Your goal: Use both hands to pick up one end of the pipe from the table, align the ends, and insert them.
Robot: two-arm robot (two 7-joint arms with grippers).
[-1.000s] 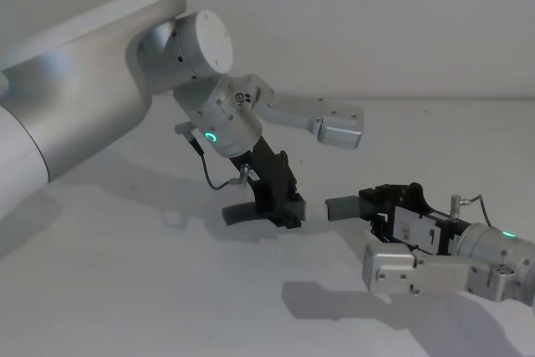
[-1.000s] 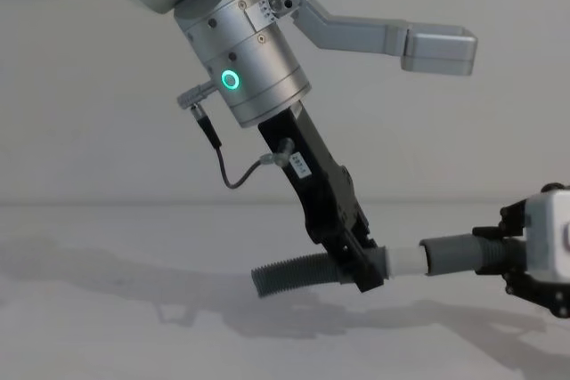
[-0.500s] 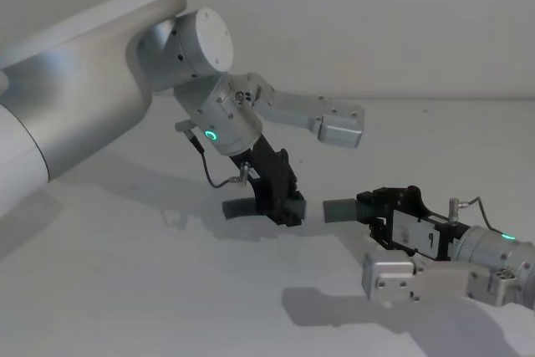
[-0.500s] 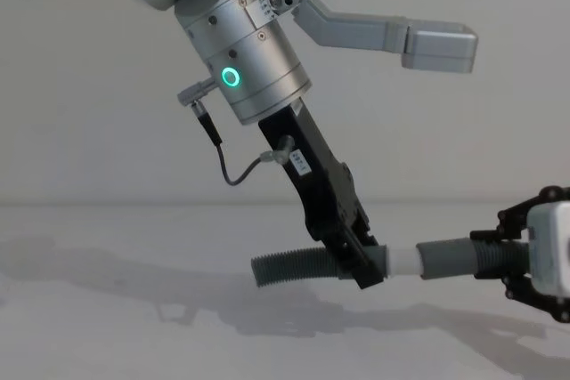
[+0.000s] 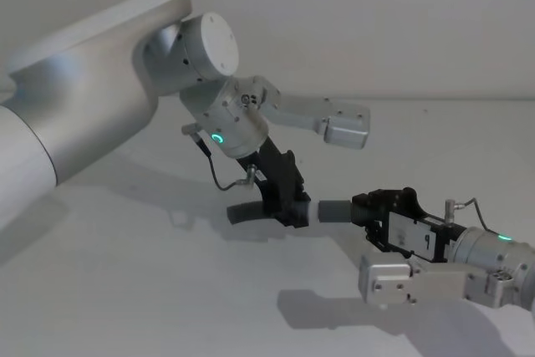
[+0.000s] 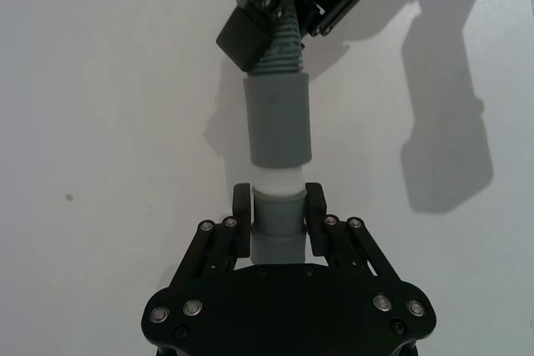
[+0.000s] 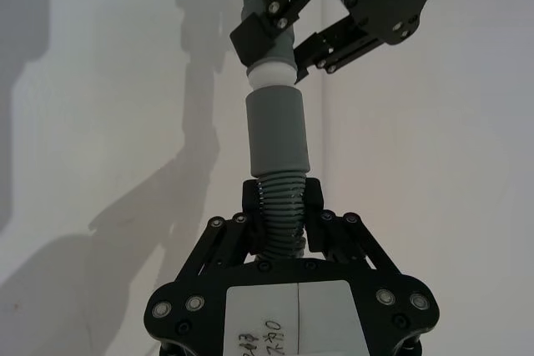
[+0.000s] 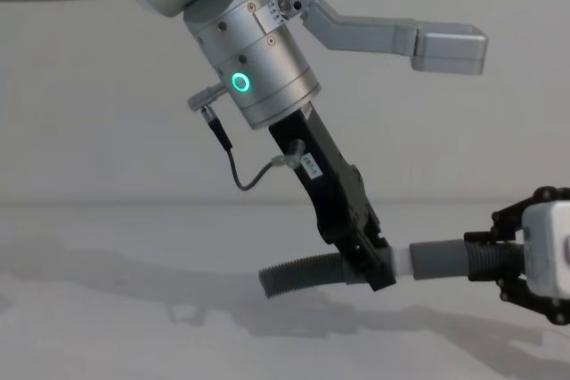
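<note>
Change: since a second ago the gap between the two ends has closed up; the white spigot now sits right at the mouth of the grey sleeve, lined up end to end.
Meaning: I judge alignment done; insertion is just starting and not yet seated.
Left tool: clamped narrow on the smooth cuff of its hose piece, held above the surface.
Right tool: closed on the ribbed part of the other hose piece, sleeve pointing at the left tool.
Next: I'd push straight along the axis, gently.
</note>
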